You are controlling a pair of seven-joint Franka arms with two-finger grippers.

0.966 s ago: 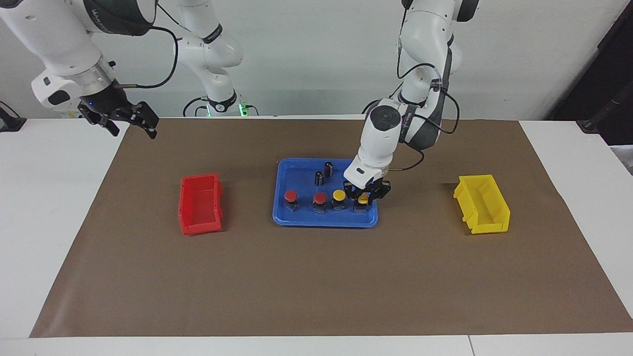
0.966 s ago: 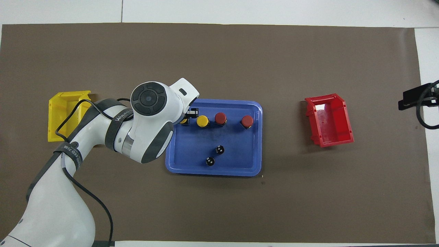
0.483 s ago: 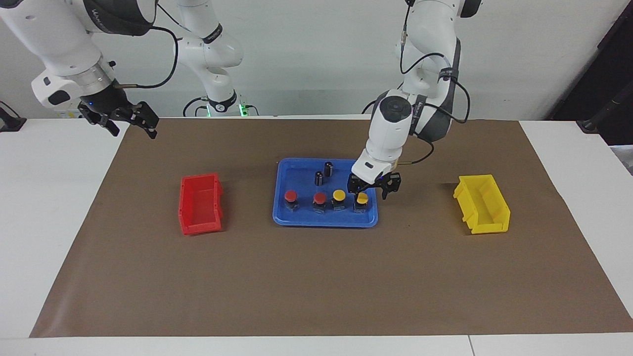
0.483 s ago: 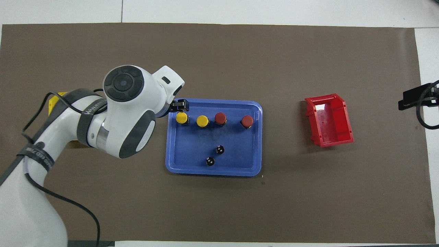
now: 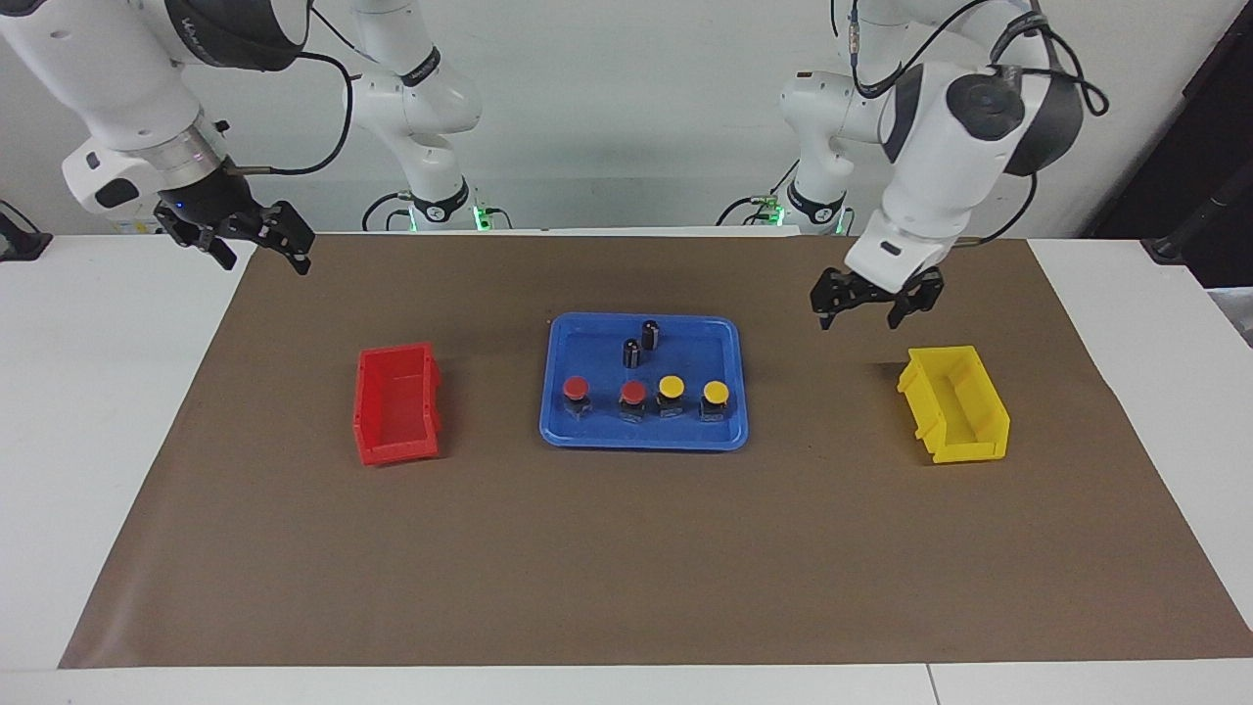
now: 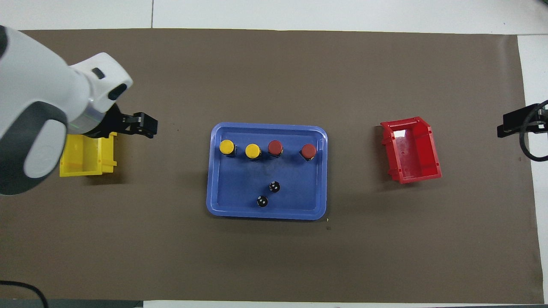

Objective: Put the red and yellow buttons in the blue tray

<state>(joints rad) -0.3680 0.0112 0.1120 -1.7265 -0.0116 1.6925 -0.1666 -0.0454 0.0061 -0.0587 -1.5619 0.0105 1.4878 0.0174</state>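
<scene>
The blue tray [image 5: 597,338] [image 6: 239,188] lies mid-table. In it, in one row along the side farther from the robots, stand two red buttons [image 5: 576,389] [image 5: 632,393] [image 6: 308,150] [image 6: 275,147] and two yellow buttons [image 5: 671,387] [image 5: 716,393] [image 6: 252,150] [image 6: 227,146]. My left gripper [image 5: 861,311] [image 6: 145,126] hangs open and empty in the air over the brown mat, between the tray and the yellow bin. My right gripper [image 5: 266,257] [image 6: 513,124] waits open and empty, raised over the mat's edge at the right arm's end.
Two dark capless cylinders [image 5: 632,352] [image 5: 651,334] [image 6: 274,187] [image 6: 262,201] stand in the tray nearer to the robots than the buttons. A red bin [image 5: 396,401] [image 6: 411,149] sits toward the right arm's end, a yellow bin [image 5: 954,401] [image 6: 85,154] toward the left arm's end.
My left gripper opened off the end yellow button, leaving it in the tray, then rose and swung away toward the yellow bin. The right arm has not moved.
</scene>
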